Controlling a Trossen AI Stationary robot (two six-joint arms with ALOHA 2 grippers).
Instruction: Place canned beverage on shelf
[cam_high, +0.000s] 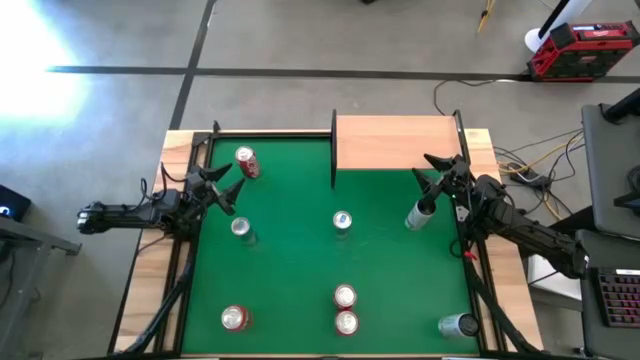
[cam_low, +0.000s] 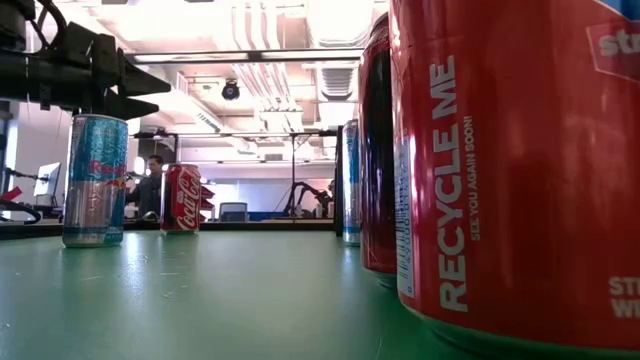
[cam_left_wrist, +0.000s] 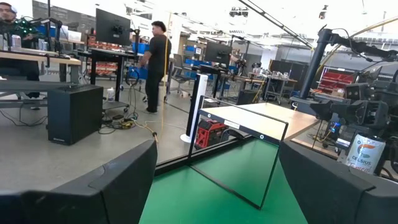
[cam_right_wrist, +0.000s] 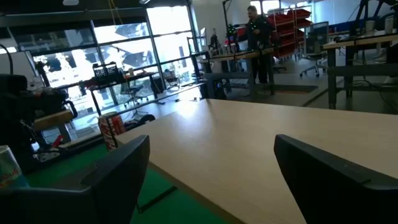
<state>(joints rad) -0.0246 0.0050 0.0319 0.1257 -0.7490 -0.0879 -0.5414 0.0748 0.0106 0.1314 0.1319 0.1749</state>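
Hovering my right gripper (cam_high: 432, 172), fingers spread and empty, at the shelf's (cam_high: 395, 140) front edge, I see the white Celsius can (cam_high: 420, 214) on the green felt (cam_high: 300, 260) just beside it. Descending carelessly could clip and topple it, I judge. My left gripper (cam_high: 222, 185) waits, also spread, near the Coca-Cola can (cam_high: 246, 162)

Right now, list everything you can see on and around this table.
red cans: 4, red, one back left, three front
silver cans: 4, silver or silver-blue, three mid-table, one front right
shelf: 1, light wood, back right
table: 1, green felt
toolbox: 1, red-black, floor beyond
people: at least 3, dark clothes, room behind
left end effector: 1, dark, open, left edge
right end effector: 1, dark, open, by shelf
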